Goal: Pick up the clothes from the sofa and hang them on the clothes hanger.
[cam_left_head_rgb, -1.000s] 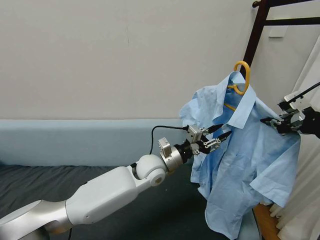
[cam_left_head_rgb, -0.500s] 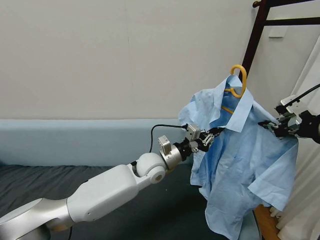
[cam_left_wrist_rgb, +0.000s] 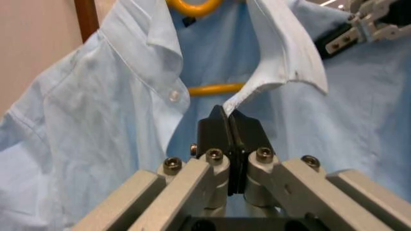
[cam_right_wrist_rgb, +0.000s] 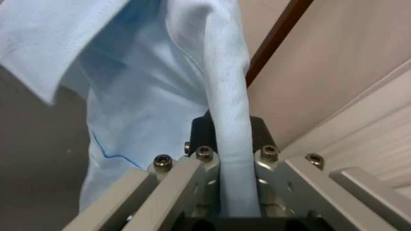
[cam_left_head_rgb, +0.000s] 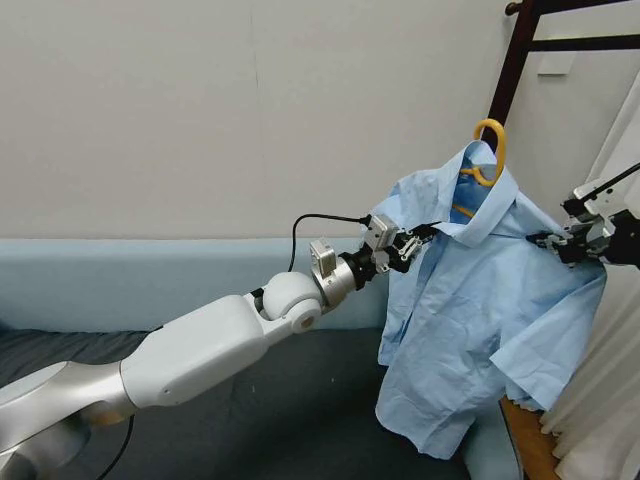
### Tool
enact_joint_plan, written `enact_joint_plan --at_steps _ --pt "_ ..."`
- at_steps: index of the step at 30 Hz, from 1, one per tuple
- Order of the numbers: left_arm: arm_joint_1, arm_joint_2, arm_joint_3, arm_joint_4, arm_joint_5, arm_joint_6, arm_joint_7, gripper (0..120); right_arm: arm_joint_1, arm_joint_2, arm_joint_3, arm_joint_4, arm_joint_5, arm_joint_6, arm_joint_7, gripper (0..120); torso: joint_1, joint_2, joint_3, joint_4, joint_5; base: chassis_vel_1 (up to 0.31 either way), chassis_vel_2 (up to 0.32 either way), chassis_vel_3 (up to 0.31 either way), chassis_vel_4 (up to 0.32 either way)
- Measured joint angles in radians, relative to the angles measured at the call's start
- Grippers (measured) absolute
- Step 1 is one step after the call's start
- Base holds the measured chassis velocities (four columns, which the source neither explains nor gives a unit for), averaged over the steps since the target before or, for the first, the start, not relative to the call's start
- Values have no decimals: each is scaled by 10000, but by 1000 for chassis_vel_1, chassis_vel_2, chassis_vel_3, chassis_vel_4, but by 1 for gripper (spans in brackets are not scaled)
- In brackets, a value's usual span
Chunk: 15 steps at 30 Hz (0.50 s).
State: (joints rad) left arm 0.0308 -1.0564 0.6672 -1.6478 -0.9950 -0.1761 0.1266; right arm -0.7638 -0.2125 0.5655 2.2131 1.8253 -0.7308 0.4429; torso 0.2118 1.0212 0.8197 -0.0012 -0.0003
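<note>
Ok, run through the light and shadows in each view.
Head view: even soft light on the shirt, no glare. Left wrist view: the collar shades the cloth beneath it, near the left gripper. Right wrist view: dim folds beside the right gripper.

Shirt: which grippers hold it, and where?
Both. Left gripper pinches the shirt at the collar tip; right gripper clamps a fold at its shoulder.

Fold of blue shirt (cam_right_wrist_rgb: 226, 91) tight inside the right claw (cam_right_wrist_rgb: 231, 134)
</note>
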Motion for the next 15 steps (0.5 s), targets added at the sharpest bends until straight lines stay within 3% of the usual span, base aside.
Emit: enact_joint_plan --at_steps 8,15 --pt "382 636 -252 -803 63 235 -346 25 133 116 110 369 683 0 1040 1 0 -1 -1 0 0 0 0 0 0" --pt "1276 1553 -1114 -1995 420 884 -1582 52 113 363 251 110 1369 2 2726 1 0 -1 0 0 -1 0 0 0 0"
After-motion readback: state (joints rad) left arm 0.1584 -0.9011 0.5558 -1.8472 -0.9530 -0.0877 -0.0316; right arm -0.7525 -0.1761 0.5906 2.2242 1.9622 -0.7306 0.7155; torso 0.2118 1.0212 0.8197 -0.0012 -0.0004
